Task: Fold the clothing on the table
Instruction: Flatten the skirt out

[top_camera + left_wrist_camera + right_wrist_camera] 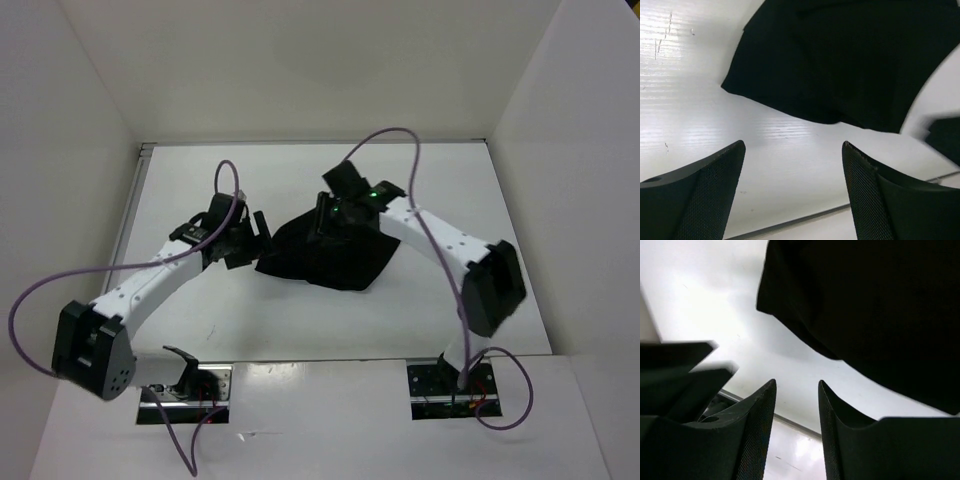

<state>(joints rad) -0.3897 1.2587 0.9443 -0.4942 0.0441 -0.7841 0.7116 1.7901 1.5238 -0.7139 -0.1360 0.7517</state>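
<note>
plainly, the plain black soft matte fabric garment (335, 258) lies bunched in a rough wedge with overlapping folds on the glossy white flat tabletop (300, 320). it sits just ahead of the left gripper (792, 145), whose mesh-textured jaws gape wide and empty. the right gripper (797, 382) is above it, jaws parted, holding nothing.

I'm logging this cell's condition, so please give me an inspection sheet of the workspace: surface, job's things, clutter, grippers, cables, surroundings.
Surface: white table, glossy, with a few faint scuffs.
Job's things: black clothing lying mid-table in an irregular, layered shape.
Clutter: nothing seen.
Grippers: left gripper open and empty, beside the clothing's left edge; right gripper open and empty, above its middle.
Cables: purple cables loop from both arms.
Surroundings: white walls on three sides.
</note>
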